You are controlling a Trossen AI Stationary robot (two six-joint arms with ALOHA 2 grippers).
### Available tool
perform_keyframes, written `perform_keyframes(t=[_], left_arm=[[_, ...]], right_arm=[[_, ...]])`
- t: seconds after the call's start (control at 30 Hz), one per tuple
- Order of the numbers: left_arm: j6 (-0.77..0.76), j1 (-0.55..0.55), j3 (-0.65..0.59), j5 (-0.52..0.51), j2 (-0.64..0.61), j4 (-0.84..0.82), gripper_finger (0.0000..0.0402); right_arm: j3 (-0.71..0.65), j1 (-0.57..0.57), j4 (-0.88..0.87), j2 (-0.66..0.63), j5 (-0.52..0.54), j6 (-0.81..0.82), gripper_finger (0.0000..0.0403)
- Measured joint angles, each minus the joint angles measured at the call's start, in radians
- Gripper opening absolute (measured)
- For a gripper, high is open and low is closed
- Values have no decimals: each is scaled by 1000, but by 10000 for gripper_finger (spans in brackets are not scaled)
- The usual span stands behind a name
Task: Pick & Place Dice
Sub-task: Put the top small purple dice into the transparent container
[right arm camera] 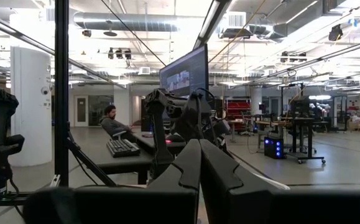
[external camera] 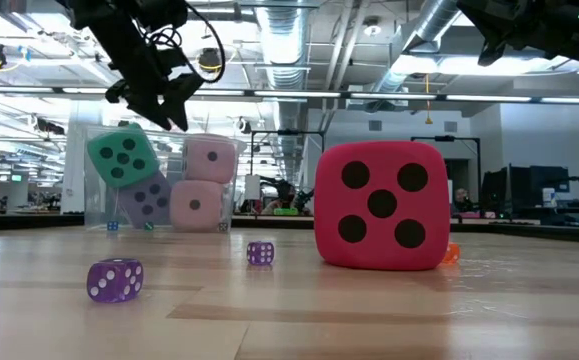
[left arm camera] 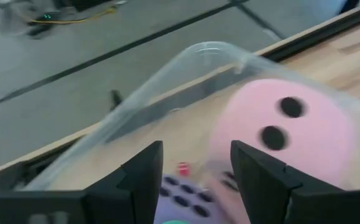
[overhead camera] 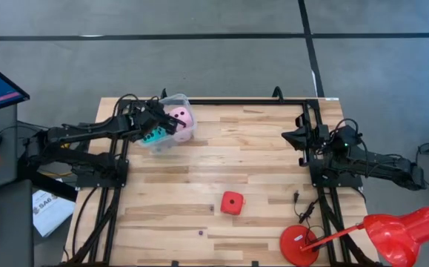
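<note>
Left gripper (overhead camera: 171, 123) positioned above the clear tub (overhead camera: 175, 99) at the far left of the tabletop (overhead camera: 258, 148), jaws spread and empty, as seen plainly in the left wrist view. Four dice already inside the tub: two pale pink dice (external camera: 209, 158) stacked one on the other, a cyan die (external camera: 123, 155) tilted against the wall, a violet-blue die (external camera: 149, 198) beneath it. Red die (overhead camera: 232, 202) remaining on the open tabletop, well apart from the tub, nearer the front edge. Right gripper (right arm camera: 199, 163) parked at the right side, jaws pressed together, holding nothing.

Step in hand judged as clearing the tub before fetching the last die. Recommended: lift straight up first (tub rim close to the fingers, cyan die sitting high), avoid dragging the wall sideways. For the red die, approach from above with jaws spread wide, square to two opposite flat faces, close at mid-height to prevent a corner slip.

Two small purple dice (external camera: 115, 279) also noted on the tabletop.
</note>
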Motion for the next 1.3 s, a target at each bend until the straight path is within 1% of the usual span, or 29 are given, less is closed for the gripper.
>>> perform_keyframes(t=[0.17, 0.3, 0.47, 0.6, 0.77, 0.87, 1.03, 1.3], left_arm=[[3, -28, 0, 90, 0, 89, 166], [69, -68, 0, 144, 0, 185, 157], [158, -137, 0, 212, 0, 305, 147], [187, -198, 0, 279, 0, 386, 142], [257, -286, 0, 402, 0, 458, 136], [285, -348, 0, 454, 0, 480, 133], [339, -455, 0, 509, 1, 482, 128], [340, -599, 0, 523, 43, 483, 127]], right_arm=[[0, 0, 0, 0, 0, -1, 0], [0, 0, 0, 0, 0, -1, 0], [0, 0, 0, 0, 0, -1, 0], [0, 0, 0, 0, 0, -1, 0], [0, 0, 0, 0, 0, -1, 0], [0, 0, 0, 0, 0, -1, 0], [0, 0, 0, 0, 0, 0, 0], [0, 0, 0, 0, 0, 0, 0]])
